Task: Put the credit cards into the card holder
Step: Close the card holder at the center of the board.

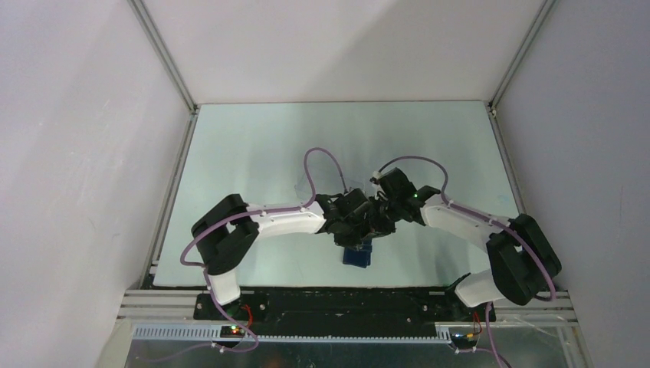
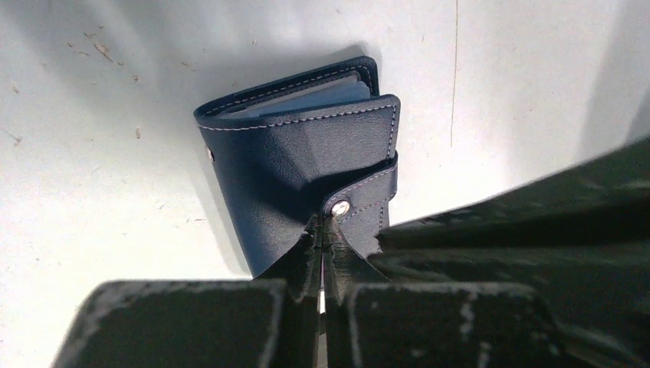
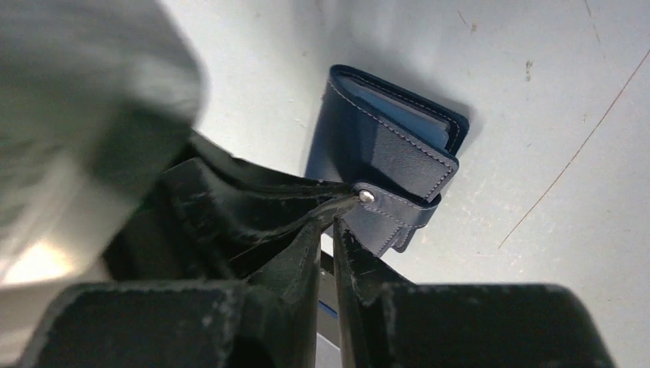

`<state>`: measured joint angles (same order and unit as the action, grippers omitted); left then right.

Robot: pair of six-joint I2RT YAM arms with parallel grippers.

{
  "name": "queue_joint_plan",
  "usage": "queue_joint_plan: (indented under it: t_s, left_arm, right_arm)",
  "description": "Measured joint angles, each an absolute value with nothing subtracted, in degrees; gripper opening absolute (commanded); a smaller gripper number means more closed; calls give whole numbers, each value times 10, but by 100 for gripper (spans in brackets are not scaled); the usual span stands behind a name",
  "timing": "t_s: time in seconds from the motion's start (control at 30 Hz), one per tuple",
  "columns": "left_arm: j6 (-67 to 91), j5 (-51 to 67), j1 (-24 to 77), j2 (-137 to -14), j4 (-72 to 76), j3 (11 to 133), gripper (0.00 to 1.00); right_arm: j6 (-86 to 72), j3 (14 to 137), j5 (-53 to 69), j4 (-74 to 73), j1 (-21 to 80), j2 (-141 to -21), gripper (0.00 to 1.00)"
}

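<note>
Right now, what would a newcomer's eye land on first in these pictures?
The navy card holder, folded closed, near the front edge of the pale table. Both grippers crowd it: the left gripper is shut at its snap strap, and the right gripper sits close alongside.

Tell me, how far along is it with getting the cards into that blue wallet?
Done: nothing sure. The card holder is folded, its strap wrapped over; whether cards sit inside is hidden. In hand: nothing; the left fingers are shut against it near the strap, the right fingers close by. Left: unclear, no loose cards show.
</note>
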<state>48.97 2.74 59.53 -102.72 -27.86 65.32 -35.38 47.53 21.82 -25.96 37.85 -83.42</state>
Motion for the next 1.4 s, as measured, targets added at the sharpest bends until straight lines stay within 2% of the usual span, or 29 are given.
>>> queue_joint_plan:
  t_s: [0.23, 0.63, 1.4]
  left_arm:
    - [475, 29, 596, -1027, -284, 655, 0]
    - [465, 39, 599, -1027, -296, 677, 0]
    - [506, 52, 600, -1049, -315, 675, 0]
  right_arm:
    - [-349, 475, 246, -253, 360, -815, 15]
    - [-342, 475, 242, -282, 360, -836, 6]
    - [-338, 475, 227, -261, 373, -887, 4]
